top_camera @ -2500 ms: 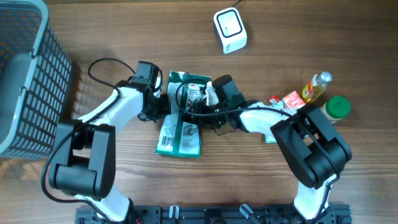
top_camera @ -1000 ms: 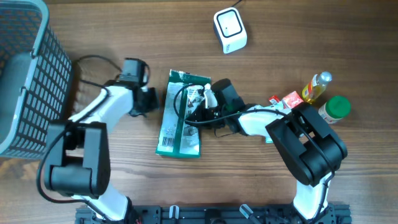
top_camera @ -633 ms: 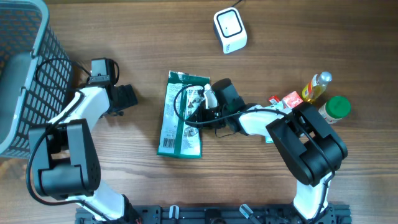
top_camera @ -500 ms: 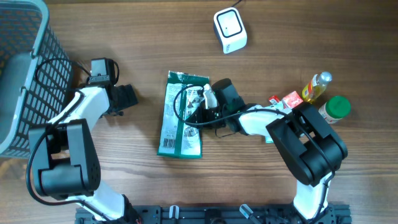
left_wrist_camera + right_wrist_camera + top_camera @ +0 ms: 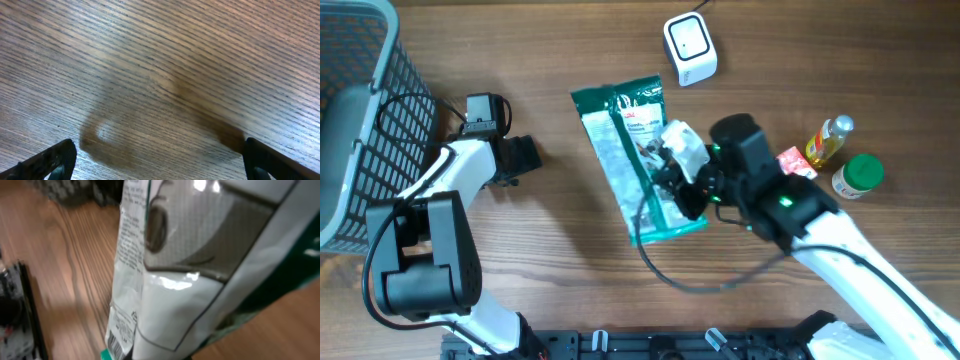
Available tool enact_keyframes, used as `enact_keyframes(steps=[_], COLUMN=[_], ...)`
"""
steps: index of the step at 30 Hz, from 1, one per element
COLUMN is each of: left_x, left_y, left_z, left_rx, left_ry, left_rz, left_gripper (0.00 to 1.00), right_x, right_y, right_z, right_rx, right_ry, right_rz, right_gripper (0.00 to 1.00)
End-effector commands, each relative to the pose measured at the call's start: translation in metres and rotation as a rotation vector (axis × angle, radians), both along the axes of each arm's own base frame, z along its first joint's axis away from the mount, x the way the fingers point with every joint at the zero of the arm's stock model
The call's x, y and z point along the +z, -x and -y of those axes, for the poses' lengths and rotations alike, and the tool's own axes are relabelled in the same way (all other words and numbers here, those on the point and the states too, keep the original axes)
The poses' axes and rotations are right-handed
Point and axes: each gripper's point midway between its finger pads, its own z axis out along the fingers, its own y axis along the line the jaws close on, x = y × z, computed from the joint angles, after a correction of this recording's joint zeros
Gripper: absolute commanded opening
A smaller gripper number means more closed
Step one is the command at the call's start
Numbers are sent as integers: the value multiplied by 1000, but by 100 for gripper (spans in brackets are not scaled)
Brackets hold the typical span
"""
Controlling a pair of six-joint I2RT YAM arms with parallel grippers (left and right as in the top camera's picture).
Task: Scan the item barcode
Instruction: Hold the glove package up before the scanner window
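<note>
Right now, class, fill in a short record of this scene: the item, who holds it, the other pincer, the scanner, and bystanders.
Item: green and white packet, barcode at a lower corner
Held by: right pincer, shut on the packet
Other arm: left pincer open, over bare wood, holding nothing
Scanner: white scanner, apart from the packet
Bystanders: basket, yellow bottle, green-lidded jar

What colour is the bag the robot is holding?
The bag is green with white panels; the overhead view shows it best.
</note>
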Motion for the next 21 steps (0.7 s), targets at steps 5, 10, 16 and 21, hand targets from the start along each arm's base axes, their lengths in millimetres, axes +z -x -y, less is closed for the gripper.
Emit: enact_keyframes(steps=[5,10,16,21], left_x=[-10,-10,-10,-10], left_y=[10,10,10,10], left_z=[-3,-3,-3,-3], left_rx=[-14,-14,-14,-14], left_ry=[-20,-20,-20,-20], left_rz=[-45,-45,-45,-45], left_gripper=[100,100,100,100], right_x=[126,131,78,46], right_y=[-27,-60,-121,-190], right_z=[54,57,45,41], right_rx=[-51,-108,-103,-149], right_ry=[342,438,638,871], right_rz=[316,370,400,560], right_gripper=[4,4,4,4])
